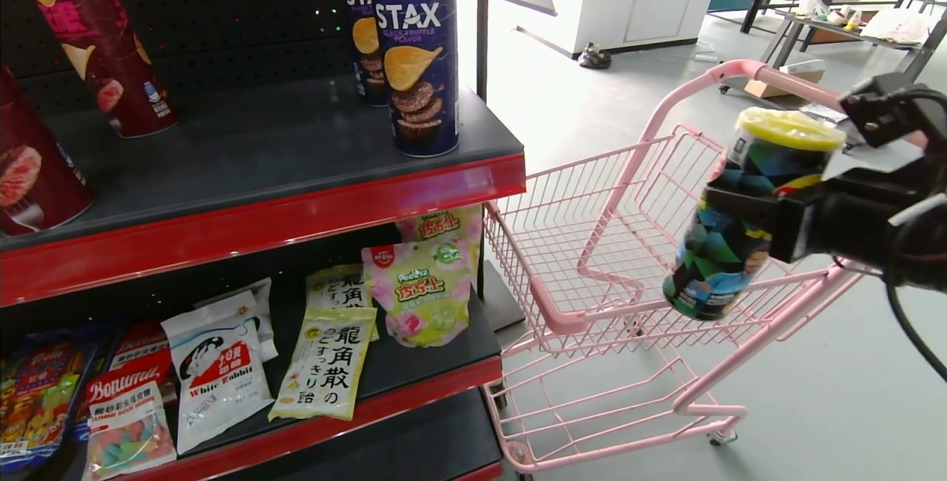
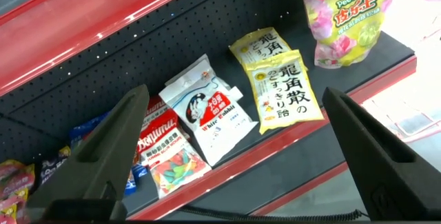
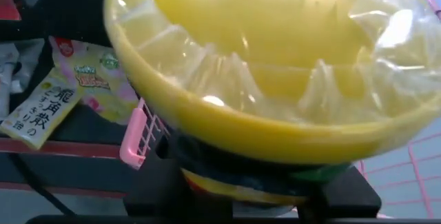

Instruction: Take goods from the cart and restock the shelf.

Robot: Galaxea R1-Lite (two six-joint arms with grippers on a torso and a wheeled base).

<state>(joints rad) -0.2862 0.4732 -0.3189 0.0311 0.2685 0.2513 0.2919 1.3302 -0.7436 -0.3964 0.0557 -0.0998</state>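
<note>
Head view: right gripper (image 1: 742,220) pinches the tilted canister (image 1: 709,274) above the cart (image 1: 592,170) — level it before setting it on the upper shelf (image 1: 259,144). Left gripper (image 2: 234,117) fingers stand spread.

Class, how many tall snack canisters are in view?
5. Two dark red cans on the upper shelf's left, two blue cans at its right end, one behind the other, one yellow-lidded can in the right gripper. More may be hidden.

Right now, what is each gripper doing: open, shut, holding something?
Left gripper: open, empty.
Right gripper: shut on the yellow-lidded can.
</note>
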